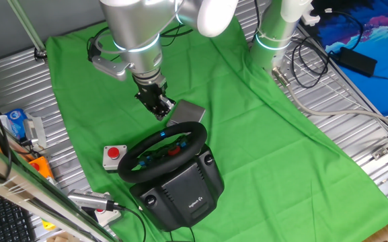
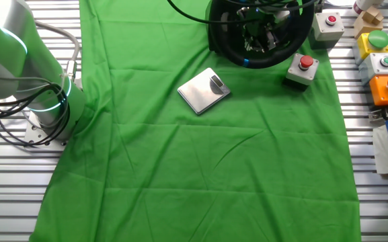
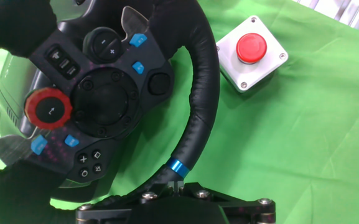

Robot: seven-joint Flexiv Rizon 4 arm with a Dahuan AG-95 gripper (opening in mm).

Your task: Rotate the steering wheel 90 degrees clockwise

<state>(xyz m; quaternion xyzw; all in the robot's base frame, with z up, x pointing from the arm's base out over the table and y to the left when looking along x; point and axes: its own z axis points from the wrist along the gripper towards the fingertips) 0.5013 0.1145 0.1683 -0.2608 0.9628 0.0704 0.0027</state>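
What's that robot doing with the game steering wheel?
A robot arm has its gripper at the far edge of the black steering wheel, right by the little blue stripe on the rim. It is not gripping the rim there: the fingertips are closed on nothing, just above it. The wheel sits on its black base on the green cloth. A small grey box with a red button and a flat grey plate lie nearby, untouched.

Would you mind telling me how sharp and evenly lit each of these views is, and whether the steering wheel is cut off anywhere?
One fixed view: even light, the steering wheel sharp and whole. The other fixed view: the wheel is cropped by the top edge, and glare brightens the grey plate. Hand view: the hub is crisp, the wheel is cropped at the left, and the gripper sits dark at the bottom edge, its opening unreadable.
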